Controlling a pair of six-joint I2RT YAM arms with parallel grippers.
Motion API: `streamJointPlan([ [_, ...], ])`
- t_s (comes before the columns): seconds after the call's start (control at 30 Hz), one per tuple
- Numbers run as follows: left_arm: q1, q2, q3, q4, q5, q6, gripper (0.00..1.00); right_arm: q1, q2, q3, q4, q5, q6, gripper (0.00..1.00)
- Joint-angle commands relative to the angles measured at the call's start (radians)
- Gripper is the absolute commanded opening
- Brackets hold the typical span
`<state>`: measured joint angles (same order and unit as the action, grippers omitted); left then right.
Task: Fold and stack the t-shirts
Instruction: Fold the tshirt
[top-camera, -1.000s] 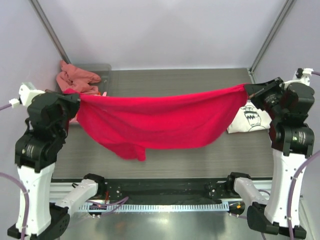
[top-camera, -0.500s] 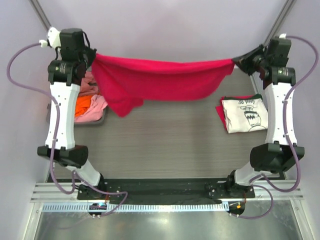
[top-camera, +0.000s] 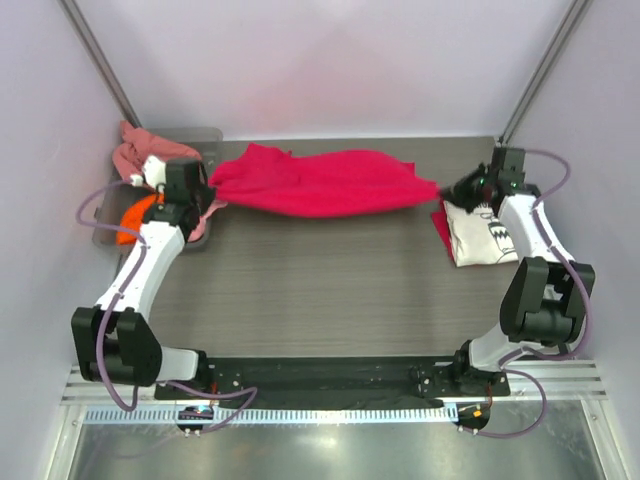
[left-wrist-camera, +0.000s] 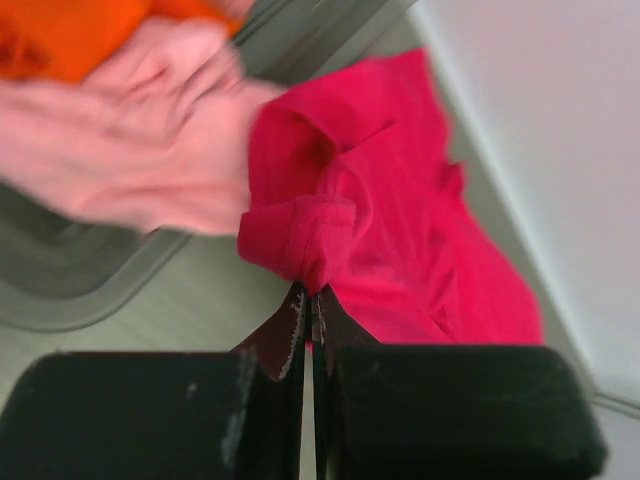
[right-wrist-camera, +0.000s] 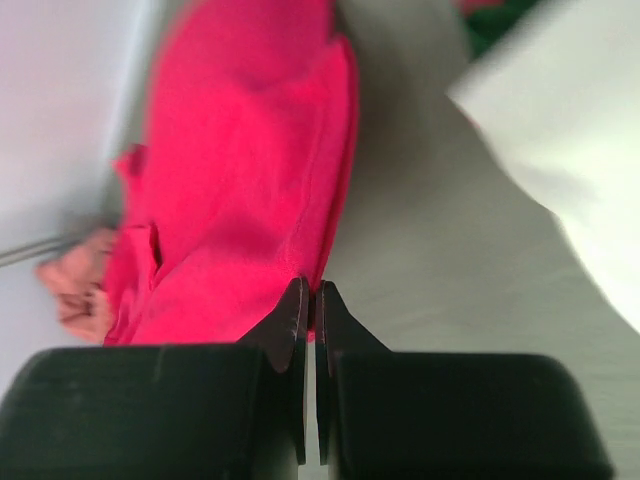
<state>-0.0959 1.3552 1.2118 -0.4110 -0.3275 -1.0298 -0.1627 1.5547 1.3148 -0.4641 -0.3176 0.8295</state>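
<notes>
Two arms reach to the far half of the table (top-camera: 320, 290), top view; crimson t-shirt (top-camera: 320, 185) stretched betw. left gripper (top-camera: 213, 190) and right gripper (top-camera: 447, 190), one end at each; cloth bunched and wider toward the left end, narrowing to a point at the right; gripped ends held up above the tabletop, how high cannot tell. Cream t-shirt (top-camera: 495, 232) w. dark print lies folded at far right, just beside the right gripper; red cloth edge shows under its left side. Bin (top-camera: 205, 135), clear grey, far left corner; salmon-pink shirt (top-camera: 140, 155) heaped over its rim, orange shirt (top-camera: 135, 215) beside the left arm.

Left wrist view: jaws pressed together, no gap, pinching a thick rolled fold of the crimson t-shirt right at the tips; rest of the shirt spreads away to the upper right along the wall; light pink shirt (left-wrist-camera: 140, 150) just left of the pinched fold, spilling over the bin's rim; orange cloth at top left corner; picture blurred.

Right wrist view: jaws closed tight on a thin edge of the crimson t-shirt, cloth running up and left from the tips; cream t-shirt at upper right, apart from the jaws; sliver of dark green cloth (right-wrist-camera: 495, 25) at top edge; pink cloth at far left, too blurred to ID further.
</notes>
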Motion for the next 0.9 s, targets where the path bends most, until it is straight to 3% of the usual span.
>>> streamJointPlan([
  [0.0, 0.004, -0.089, -0.177, 0.179, 0.008, -0.041, 0.0, -0.012, -0.061, -0.178, 0.145, -0.006, -0.043, 0.01],
  [0.17, 0.004, -0.221, -0.516, 0.26, 0.01, -0.124, 0.0, -0.012, -0.14, -0.457, 0.246, 0.014, -0.067, 0.01],
  [0.4, 0.004, -0.497, -0.823, 0.261, 0.019, -0.112, 0.0, -0.014, -0.301, -0.686, 0.248, 0.09, -0.11, 0.01],
  [0.57, 0.004, -0.73, -0.928, 0.065, -0.044, -0.128, 0.0, -0.018, -0.494, -0.843, 0.231, 0.175, -0.105, 0.01],
  [0.8, 0.004, -0.994, -0.992, -0.175, -0.057, -0.182, 0.0, -0.018, -0.695, -0.896, 0.043, 0.276, -0.079, 0.01],
  [0.87, 0.005, -1.036, -1.008, -0.218, -0.068, -0.196, 0.06, -0.018, -0.744, -0.896, 0.003, 0.313, -0.066, 0.02],
])
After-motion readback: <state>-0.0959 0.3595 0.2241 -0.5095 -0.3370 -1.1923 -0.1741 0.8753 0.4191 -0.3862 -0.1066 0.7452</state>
